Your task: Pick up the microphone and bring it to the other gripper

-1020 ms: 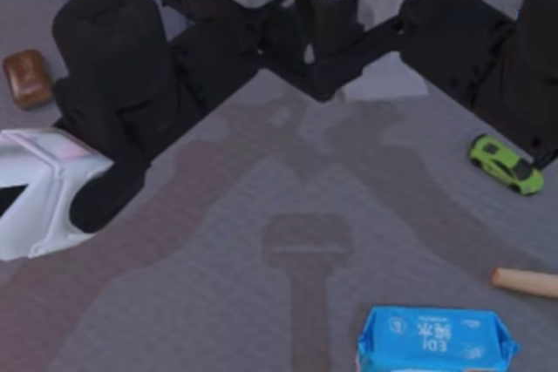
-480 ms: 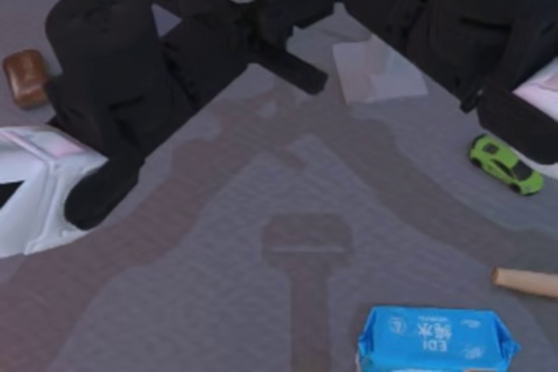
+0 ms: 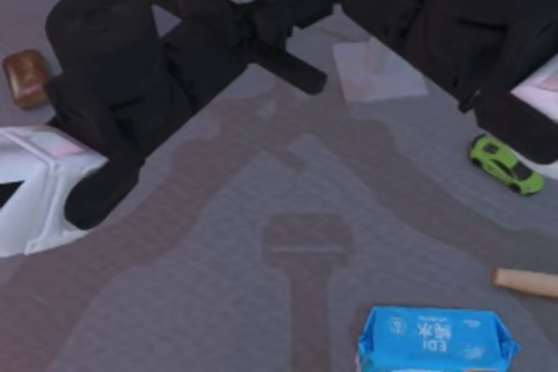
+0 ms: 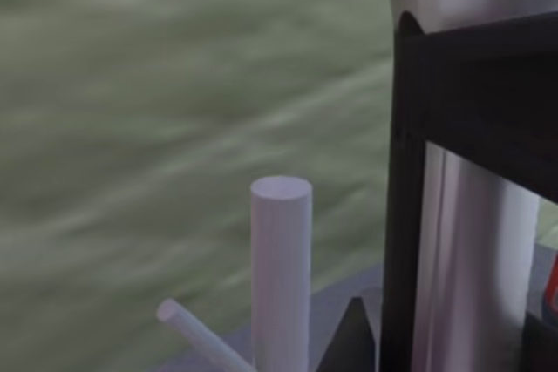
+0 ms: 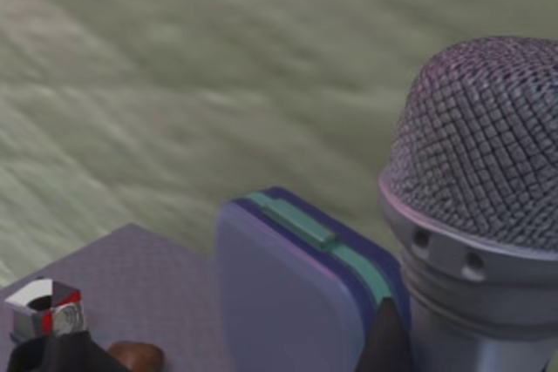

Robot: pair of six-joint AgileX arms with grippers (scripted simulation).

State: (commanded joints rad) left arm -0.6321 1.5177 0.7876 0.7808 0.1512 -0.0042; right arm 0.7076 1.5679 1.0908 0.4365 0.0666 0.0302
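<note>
**Mic at the handover point, 12 o'clock**

Both AgileX arms reach in and meet at the 12 o'clock edge of the worktop (image 3: 174, 285). The left claw (image 3: 292, 45) comes in from 10 o'clock and the right claw (image 3: 301, 2) from 2 o'clock, so close they overlap from above.

The microphone (image 5: 479, 172) can't be picked out from overhead because the black arms hide it. It fills the right wrist cam, though, held up off the worktop right by that claw. My read is that the pick-up is done and this is the transfer step.

Can't tell from any view whether either claw is clamped or spread, nor which one has the mic. A dark tip sits just beside the mic's collar, but contact isn't clear. Next move, I'd say: the receiving claw needs to line up on the handle, clear of the head, and close firmly before the other lets go. A slim round handle could twist or slip if it's pinched off-centre.

Materials:
- Mic head: domed woven metal mesh, w/ a smooth silver collar and small holes below it.
- Toy car (image 3: 504, 163) at 3 o'clock: glossy green, hard plastic by the look.
- Blue pack (image 3: 436, 341) at 5 o'clock: soft crinkly wrapper.
- Tan stick (image 3: 527, 282) at 4 o'clock: tapered, matte.
- Worktop: fine woven-looking grey-mauve surface.
</note>
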